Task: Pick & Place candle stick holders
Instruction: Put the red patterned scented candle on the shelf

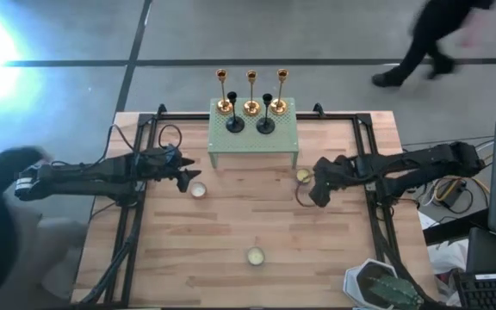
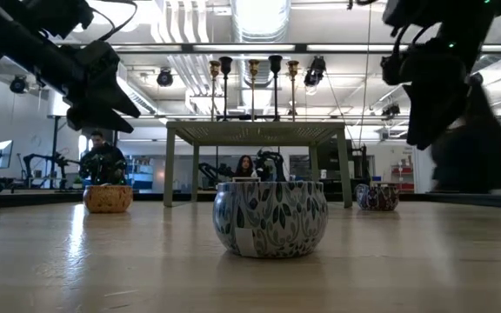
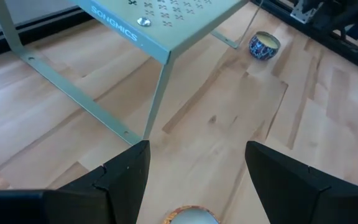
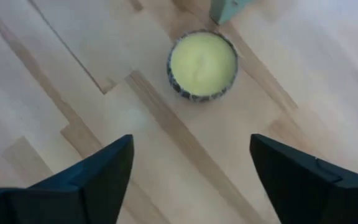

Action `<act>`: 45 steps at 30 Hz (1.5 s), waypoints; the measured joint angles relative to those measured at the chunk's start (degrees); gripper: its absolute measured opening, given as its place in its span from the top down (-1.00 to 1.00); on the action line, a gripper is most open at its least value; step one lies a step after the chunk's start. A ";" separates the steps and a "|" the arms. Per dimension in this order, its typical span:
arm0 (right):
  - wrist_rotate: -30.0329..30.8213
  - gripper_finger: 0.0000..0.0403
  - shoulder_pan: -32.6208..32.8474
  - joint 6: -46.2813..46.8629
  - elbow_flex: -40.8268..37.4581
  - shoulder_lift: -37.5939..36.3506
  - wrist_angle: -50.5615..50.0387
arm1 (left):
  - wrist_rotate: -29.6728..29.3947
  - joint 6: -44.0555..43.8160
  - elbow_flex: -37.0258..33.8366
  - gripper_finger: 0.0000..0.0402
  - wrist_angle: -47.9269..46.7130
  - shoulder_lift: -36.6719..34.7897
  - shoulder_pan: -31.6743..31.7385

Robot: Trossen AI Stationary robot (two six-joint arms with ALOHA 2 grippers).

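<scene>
Three gold candle stick holders [image 1: 251, 95] stand on their round bases in a row along the back of the green perforated stand [image 1: 253, 142]. Two shorter black ones [image 1: 233, 116] stand in front of them. In the low view all of them rise from the stand's top [image 2: 252, 78]. My left gripper [image 1: 189, 177] hangs open left of the stand's near left leg, above a small candle tin [image 3: 190, 216]. My right gripper [image 1: 315, 196] hangs open, pointing down, near the stand's near right leg, with a yellow candle tin [image 4: 202, 65] just beyond its fingers.
A third candle tin [image 1: 255, 256] with a leaf pattern sits mid-table toward the near edge. A potted plant [image 1: 381, 284] stands at the near right corner. Black frame rails [image 1: 127, 215] run along both table sides. A person [image 1: 437, 43] walks beyond the far edge.
</scene>
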 joint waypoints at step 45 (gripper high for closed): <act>-1.68 -0.66 -9.62 -27.55 0.19 17.66 16.64 | -7.07 8.91 0.00 -0.34 0.54 0.02 0.02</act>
